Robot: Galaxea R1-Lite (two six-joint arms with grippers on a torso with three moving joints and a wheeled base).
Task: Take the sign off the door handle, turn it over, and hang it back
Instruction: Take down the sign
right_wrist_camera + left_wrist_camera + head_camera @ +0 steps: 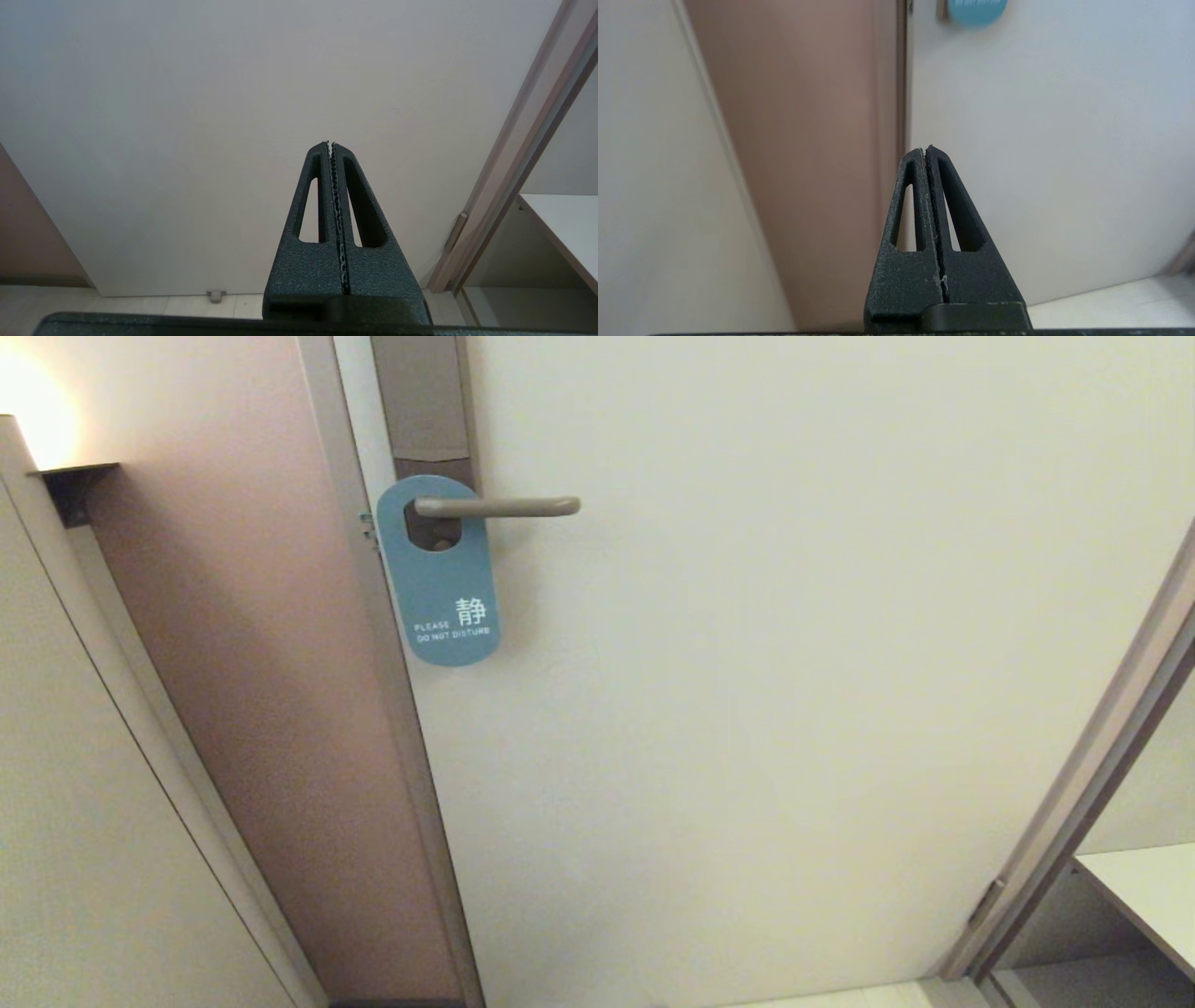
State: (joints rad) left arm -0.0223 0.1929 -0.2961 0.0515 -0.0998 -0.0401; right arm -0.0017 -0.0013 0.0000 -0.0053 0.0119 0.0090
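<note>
The sign (pixel 442 581) hangs by its oval hole on the door handle (pixel 499 507), blue face out with white "DO NOT DISTURB". The handle is a beige-grey lever on a tall brownish-grey backplate (pixel 422 401). In the left wrist view only the sign's lower end (pixel 976 10) shows, far beyond the fingers. My left gripper (pixel 926 150) is shut and empty, held low and well short of the door. My right gripper (pixel 331 144) is shut and empty, also low, facing the bare door. Neither gripper shows in the head view.
The cream door (pixel 794 663) fills the middle. A pinkish-brown wall panel (pixel 252 663) and door frame (pixel 373 663) stand to the left. A second frame (pixel 1092 775) and a white shelf (pixel 1148 887) are at the right. A small door stop (pixel 215 295) sits at the floor.
</note>
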